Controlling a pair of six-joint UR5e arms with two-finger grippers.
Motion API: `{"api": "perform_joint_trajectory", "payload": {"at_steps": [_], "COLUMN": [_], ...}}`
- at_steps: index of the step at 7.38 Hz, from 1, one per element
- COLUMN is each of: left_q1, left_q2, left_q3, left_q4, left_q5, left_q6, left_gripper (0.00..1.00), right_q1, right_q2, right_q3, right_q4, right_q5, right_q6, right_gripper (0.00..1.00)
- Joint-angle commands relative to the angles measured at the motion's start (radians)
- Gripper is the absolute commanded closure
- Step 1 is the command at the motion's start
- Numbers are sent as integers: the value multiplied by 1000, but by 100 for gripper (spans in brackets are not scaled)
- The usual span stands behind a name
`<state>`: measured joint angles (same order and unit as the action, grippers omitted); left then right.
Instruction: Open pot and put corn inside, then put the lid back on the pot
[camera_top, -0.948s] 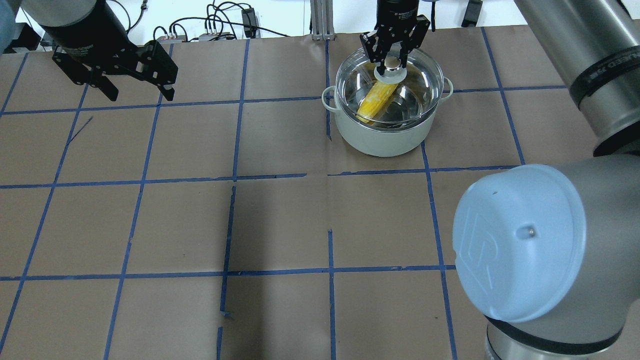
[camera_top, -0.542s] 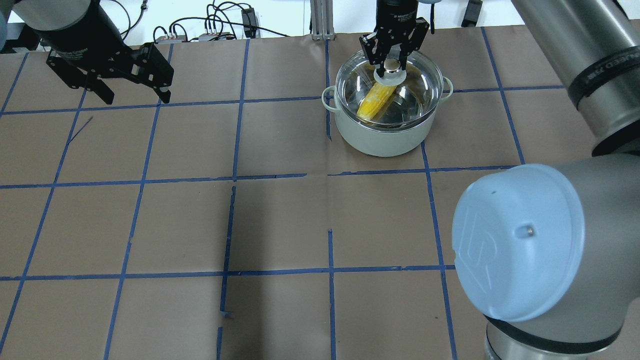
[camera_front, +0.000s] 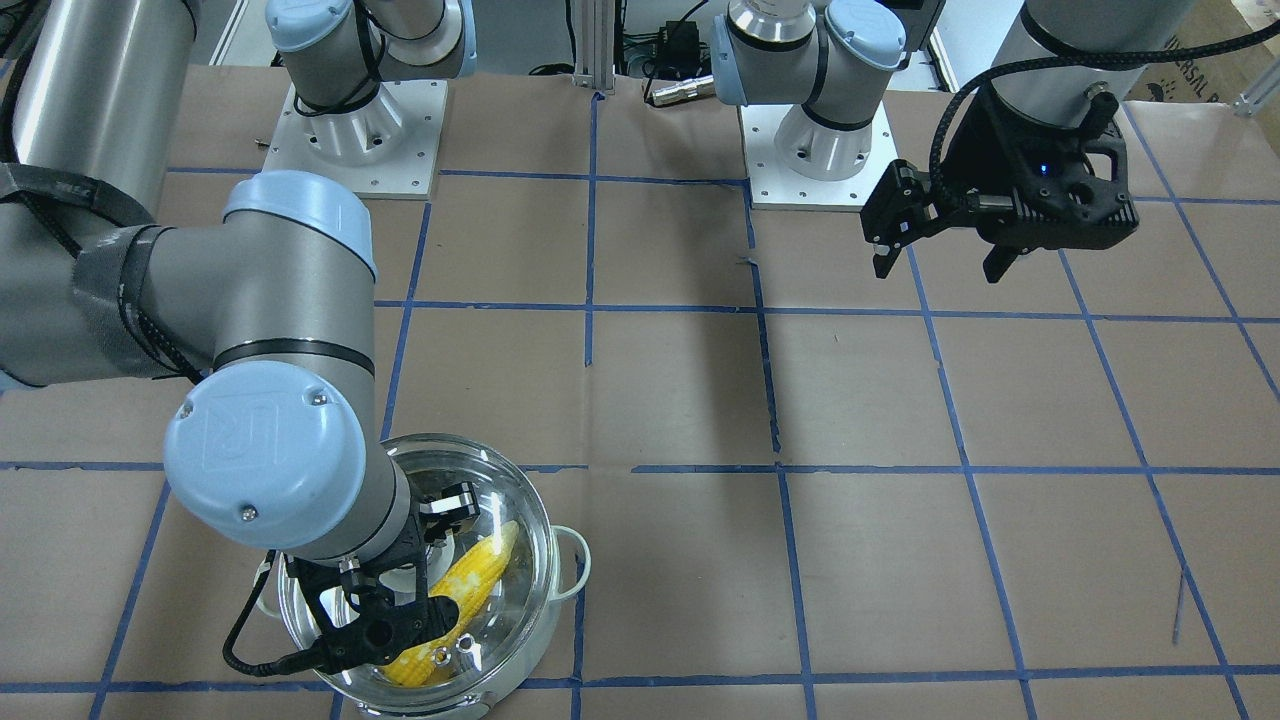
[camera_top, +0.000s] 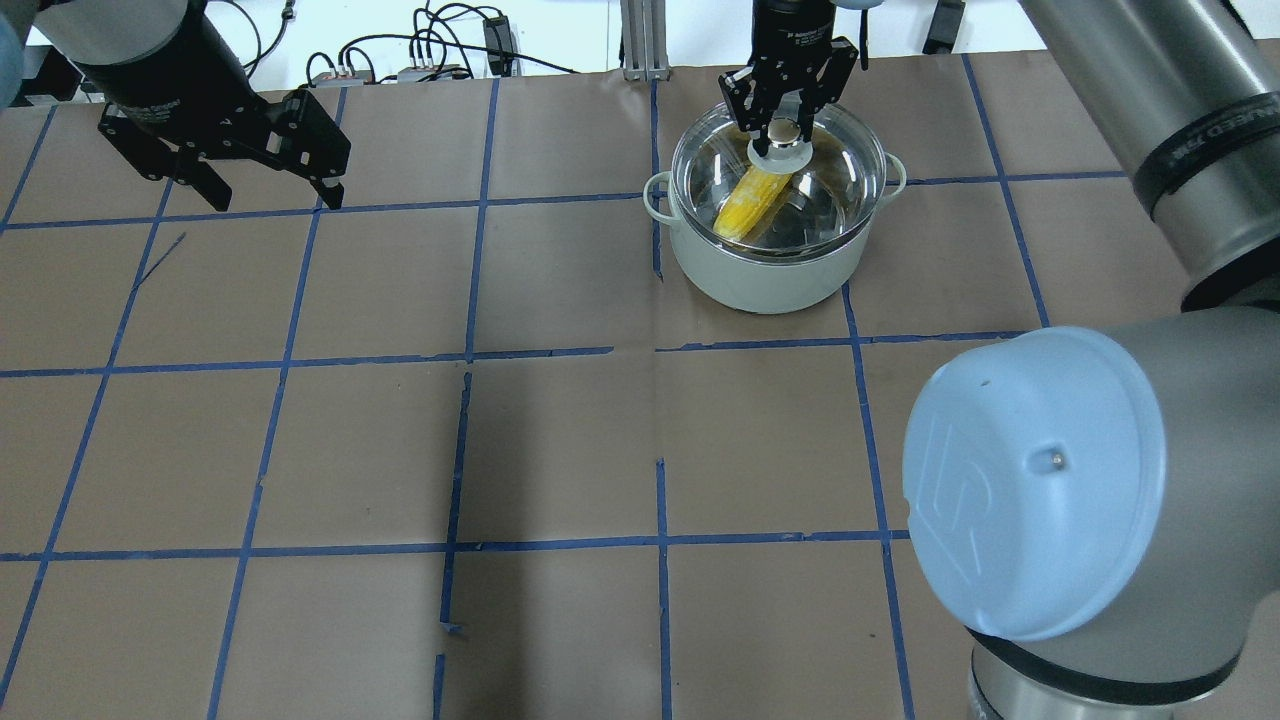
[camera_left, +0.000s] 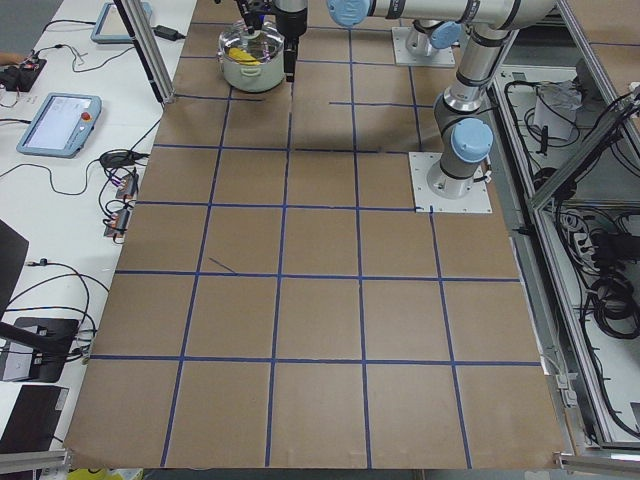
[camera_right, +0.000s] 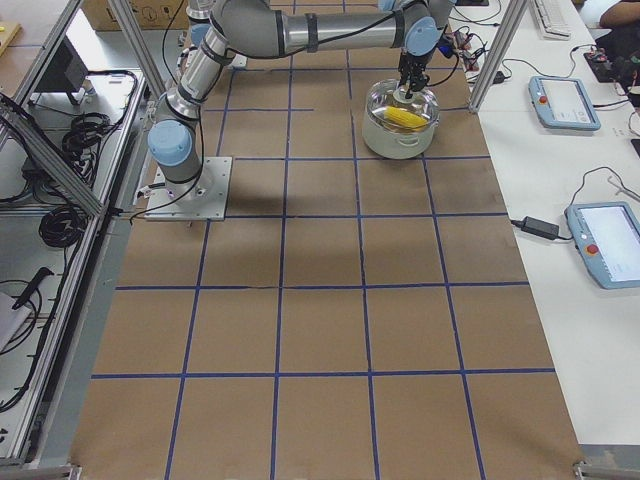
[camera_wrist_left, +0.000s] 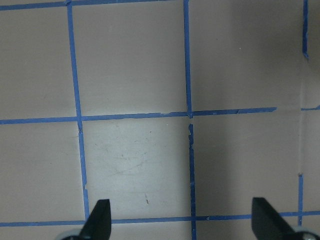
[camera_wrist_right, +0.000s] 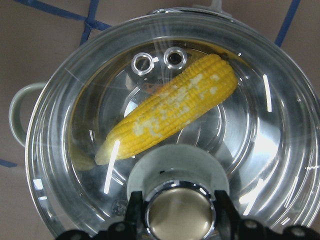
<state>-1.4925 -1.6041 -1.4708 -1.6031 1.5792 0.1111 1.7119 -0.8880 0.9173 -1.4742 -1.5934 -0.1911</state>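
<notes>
Pot (camera_top: 765, 275): corn (camera_wrist_right: 170, 110) lies slantwise inside, under lid (camera_top: 845, 190). Lid seated on pot rim.
Right gripper (camera_top: 786, 128): jaws pinching lid knob.
Left gripper (camera_top: 275, 198): well apart from pot, jaws spread, holding nothing.
Bench (camera_top: 560, 440): brown paper, blue tape grid (camera_top: 474, 290).
Versus 0.9 s ago: lid slightly lower, left gripper moved little.
</notes>
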Motion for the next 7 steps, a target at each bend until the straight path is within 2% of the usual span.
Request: {"api": "perform_joint_trajectory", "payload": {"at_steps": [1,5,7], "left_q1": [0,-2,-2], "left_q2": [0,-2,0], "left_q3": [0,0,-2], "left_q4": [0,-1,-1], "left_q5": [1,1,1], "left_q6": [-4,-5,-4], "left_gripper": [0,0,0], "right_q1": [0,0,0], "right_q2": [6,11,14], "right_q3": [0,-3,-5], "right_q4": [-2,-5,-21], "right_q5": [1,1,3], "right_q6": [-1,1,6], "right_gripper": [73,72,42]}}
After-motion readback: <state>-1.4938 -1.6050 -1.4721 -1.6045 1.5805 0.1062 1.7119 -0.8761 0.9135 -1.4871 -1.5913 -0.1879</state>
